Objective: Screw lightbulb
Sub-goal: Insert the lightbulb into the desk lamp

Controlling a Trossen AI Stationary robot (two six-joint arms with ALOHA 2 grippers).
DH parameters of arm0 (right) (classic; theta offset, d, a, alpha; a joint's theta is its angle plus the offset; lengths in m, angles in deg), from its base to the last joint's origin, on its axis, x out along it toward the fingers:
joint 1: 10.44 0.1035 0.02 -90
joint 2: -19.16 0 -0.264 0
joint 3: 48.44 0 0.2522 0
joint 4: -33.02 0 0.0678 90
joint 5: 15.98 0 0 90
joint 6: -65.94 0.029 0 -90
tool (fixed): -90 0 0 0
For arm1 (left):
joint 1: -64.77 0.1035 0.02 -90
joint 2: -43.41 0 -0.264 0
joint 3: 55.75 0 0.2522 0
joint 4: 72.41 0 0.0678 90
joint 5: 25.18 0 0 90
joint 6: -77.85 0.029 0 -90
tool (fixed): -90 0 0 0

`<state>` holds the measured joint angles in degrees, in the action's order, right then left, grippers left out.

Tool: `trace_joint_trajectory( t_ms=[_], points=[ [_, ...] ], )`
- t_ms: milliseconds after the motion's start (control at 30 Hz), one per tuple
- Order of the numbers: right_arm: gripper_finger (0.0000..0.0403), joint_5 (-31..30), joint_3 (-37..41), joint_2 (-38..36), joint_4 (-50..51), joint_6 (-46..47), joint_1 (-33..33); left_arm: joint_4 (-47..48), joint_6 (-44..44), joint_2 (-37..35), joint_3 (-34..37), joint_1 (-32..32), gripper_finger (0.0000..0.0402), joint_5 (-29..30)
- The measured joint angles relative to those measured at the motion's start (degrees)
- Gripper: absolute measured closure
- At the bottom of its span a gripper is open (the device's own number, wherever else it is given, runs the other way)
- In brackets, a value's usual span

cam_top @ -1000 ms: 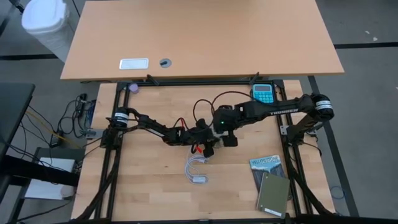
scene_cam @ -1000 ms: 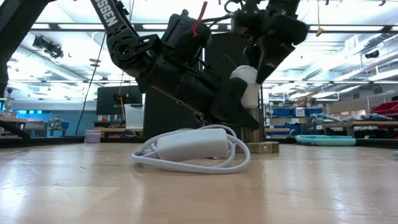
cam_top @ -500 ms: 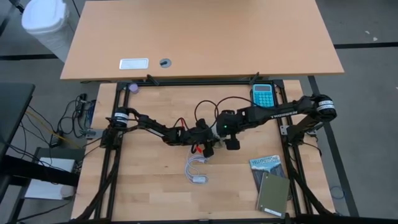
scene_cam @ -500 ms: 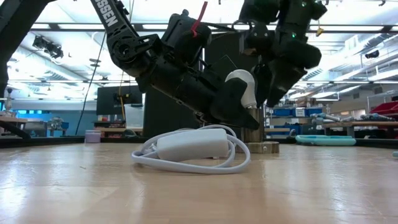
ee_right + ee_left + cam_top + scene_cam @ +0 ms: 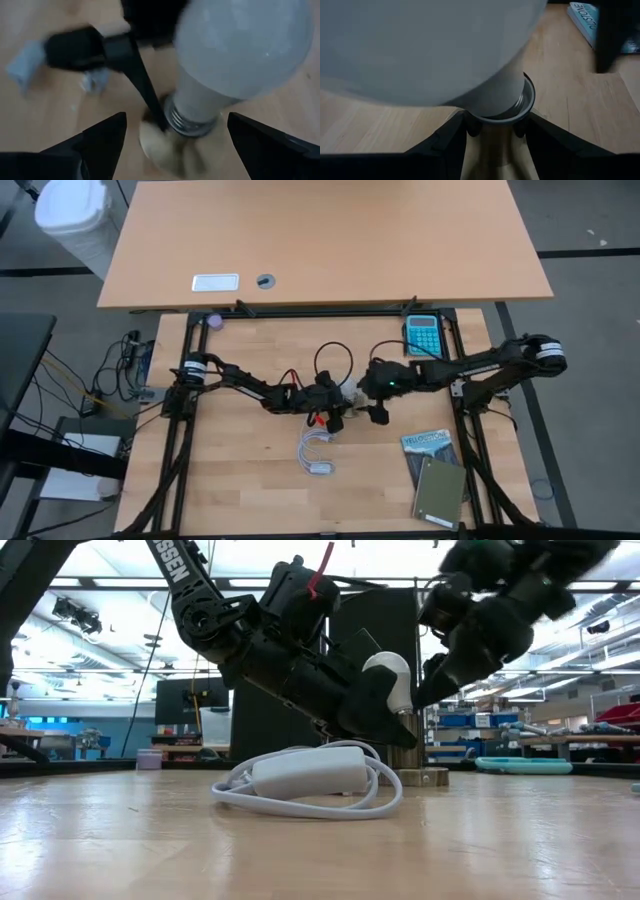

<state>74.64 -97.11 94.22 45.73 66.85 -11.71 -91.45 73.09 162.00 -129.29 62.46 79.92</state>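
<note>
The bulb (image 5: 389,675) stands in the socket (image 5: 412,772) mid-table. The left gripper (image 5: 496,131) is clamped on the socket's neck just under the bulb's base. The right gripper (image 5: 172,145) hangs beside the bulb with fingers spread wide, holding nothing. A coiled white cord (image 5: 310,780) lies in front; a calculator (image 5: 423,332) and books (image 5: 433,470) lie to the right.
</note>
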Motion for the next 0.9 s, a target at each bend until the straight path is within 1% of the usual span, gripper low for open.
trace_joint_trajectory(
  t_ms=[67,133,333,467,700,900],
  points=[
    [0.0056,0.81,3.84,-0.39,-8.5,1.25,-0.12,0.02,0.09,0.0,0.01,0.0,0.0213,-0.24],
    [0.0056,1.0,6.33,-0.01,-14.0,2.1,-0.55,0.13,0.12,-0.02,0.0,0.02,0.0213,-0.51],
    [0.0059,2.51,7.55,4.09,-21.34,1.84,-1.0,0.56,1.31,-0.04,-0.05,0.02,0.0213,-0.84],
    [0.0072,1.66,7.34,4.44,-21.61,0.09,-0.33,0.87,1.36,-0.09,-0.06,0.02,0.0213,-0.86],
    [0.0102,1.08,7.38,3.96,-20.4,0.02,-0.28,0.84,1.44,-0.09,-0.04,0.02,0.0213,-0.86],
    [0.0116,0.72,7.38,3.94,-18.65,0.31,-0.26,0.88,1.46,-0.09,-0.04,0.02,0.0213,-0.86]
  ],
)
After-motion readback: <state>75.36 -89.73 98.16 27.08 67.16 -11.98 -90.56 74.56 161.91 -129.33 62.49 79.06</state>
